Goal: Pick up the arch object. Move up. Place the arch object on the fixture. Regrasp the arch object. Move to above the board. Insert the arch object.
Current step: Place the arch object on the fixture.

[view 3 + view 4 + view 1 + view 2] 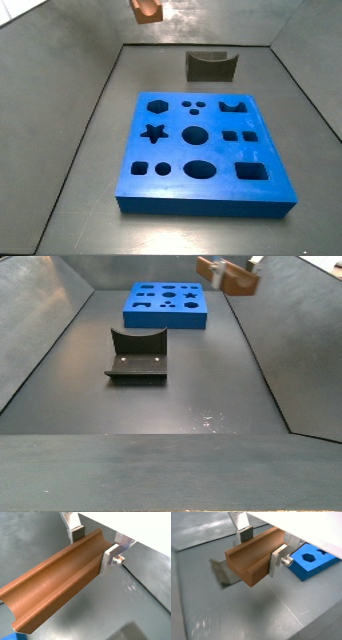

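Observation:
My gripper [93, 548] is shut on the arch object [57, 582], a reddish-brown grooved bar. One silver finger [77, 533] presses one long side and the other presses the opposite side, near one end of the bar. In both side views the arch object [144, 10] [225, 273] hangs high above the floor, near the frame's top edge. The blue board [174, 150] [167, 320] lies flat with its shaped cutouts facing up. A corner of the board [311, 559] shows below the gripper [262, 548] in a wrist view. The dark fixture [210, 67] [138, 354] stands on the floor beside the board, with nothing on it.
Grey metal walls [80, 110] slope up around the dark floor [160, 406] on all sides. The board and the fixture are the only things standing on the floor.

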Motion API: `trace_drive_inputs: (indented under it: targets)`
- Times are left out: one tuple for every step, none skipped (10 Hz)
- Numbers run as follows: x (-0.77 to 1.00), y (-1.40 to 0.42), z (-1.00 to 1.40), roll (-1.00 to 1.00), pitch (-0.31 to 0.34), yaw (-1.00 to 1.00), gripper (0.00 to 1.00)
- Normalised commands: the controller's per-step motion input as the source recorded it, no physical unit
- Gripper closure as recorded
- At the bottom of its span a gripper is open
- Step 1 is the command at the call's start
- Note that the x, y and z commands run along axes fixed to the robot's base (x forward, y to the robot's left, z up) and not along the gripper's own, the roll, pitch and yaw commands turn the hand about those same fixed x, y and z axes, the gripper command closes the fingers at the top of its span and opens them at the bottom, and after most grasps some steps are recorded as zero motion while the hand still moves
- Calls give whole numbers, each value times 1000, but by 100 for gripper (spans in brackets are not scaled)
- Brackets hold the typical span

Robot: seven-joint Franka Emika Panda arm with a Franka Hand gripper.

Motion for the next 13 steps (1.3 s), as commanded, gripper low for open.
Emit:
trace_drive_inputs:
  targets:
    - [1000,-302,73,-241,113,-1000,100]
    - [1000,-285,71,-256,131,-823,100]
    - [1000,-264,66,-231,114,-576,100]
    - [1000,-238,61,-187,93,-316,100]
    - [1000,-230,59,-167,89,-235,100]
    - [1000,-208,57,-134,89,-135,100]
    - [1000,-190,53,-114,101,-91,100]
    - [1000,-166,49,-87,124,-49,100]
    - [1000,-155,47,-69,137,-30,100]
    - [1000,-140,44,-51,149,-13,100]
    - [1000,-125,40,-33,154,-1,100]
    - [1000,-107,32,-9,149,8,100]
    - [907,1000,-145,-1000,187,141,100]
